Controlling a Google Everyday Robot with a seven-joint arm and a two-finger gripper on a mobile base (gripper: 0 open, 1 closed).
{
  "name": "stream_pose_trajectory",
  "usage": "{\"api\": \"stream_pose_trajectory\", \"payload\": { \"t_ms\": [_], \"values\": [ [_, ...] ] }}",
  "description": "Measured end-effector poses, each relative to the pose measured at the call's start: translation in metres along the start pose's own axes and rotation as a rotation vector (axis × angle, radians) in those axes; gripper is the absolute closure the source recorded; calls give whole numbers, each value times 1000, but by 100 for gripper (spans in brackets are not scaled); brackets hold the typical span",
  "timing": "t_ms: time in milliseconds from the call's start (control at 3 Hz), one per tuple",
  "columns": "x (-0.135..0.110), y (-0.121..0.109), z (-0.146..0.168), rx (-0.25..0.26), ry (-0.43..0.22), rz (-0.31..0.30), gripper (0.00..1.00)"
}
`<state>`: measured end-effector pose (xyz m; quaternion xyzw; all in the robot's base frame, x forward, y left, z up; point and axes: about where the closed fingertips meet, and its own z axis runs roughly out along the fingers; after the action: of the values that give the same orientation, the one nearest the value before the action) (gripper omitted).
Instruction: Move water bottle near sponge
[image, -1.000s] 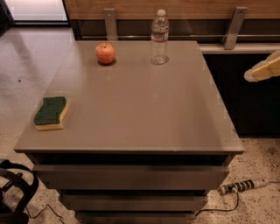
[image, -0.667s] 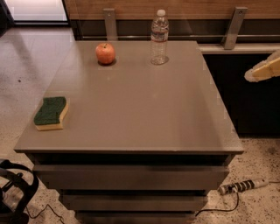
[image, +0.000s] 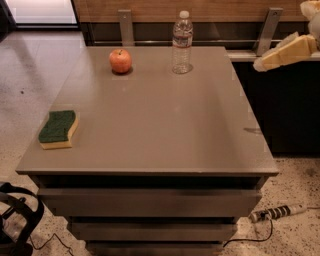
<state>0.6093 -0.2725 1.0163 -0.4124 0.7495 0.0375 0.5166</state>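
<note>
Water bottle (image: 182, 42), a small one of clear ribbed plastic with a white screw cap and a faint label band, stands upright near the far edge of the grey flat-topped bench (image: 160, 135), a little right of the middle of that edge. I see it rise taller than the round red-orange apple (image: 120, 60) that sits to its left along the same far edge, apart from it. The rectangular sponge (image: 59, 129), dark green scouring top over yellow foam, lies flat by the left edge, towards the near left corner and well apart from the bottle. The apple sits on the far side of the straight line between bottle and sponge. Drawer fronts show below the near edge, and a power strip (image: 277, 212) lies on the speckled floor off the near right corner. The cream-coloured gripper (image: 265, 61) hangs beyond the right edge, off the far right corner, over a dark counter. It is spread wide open. The bottle stands to its left, well apart, untouched.
</note>
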Motion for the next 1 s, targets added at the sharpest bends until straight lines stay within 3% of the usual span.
{"api": "stream_pose_trajectory", "payload": {
  "t_ms": [667,1000],
  "values": [
    [-28,-7,73,-81,-141,55,0],
    [-33,-10,102,-92,-181,83,0]
  ]
}}
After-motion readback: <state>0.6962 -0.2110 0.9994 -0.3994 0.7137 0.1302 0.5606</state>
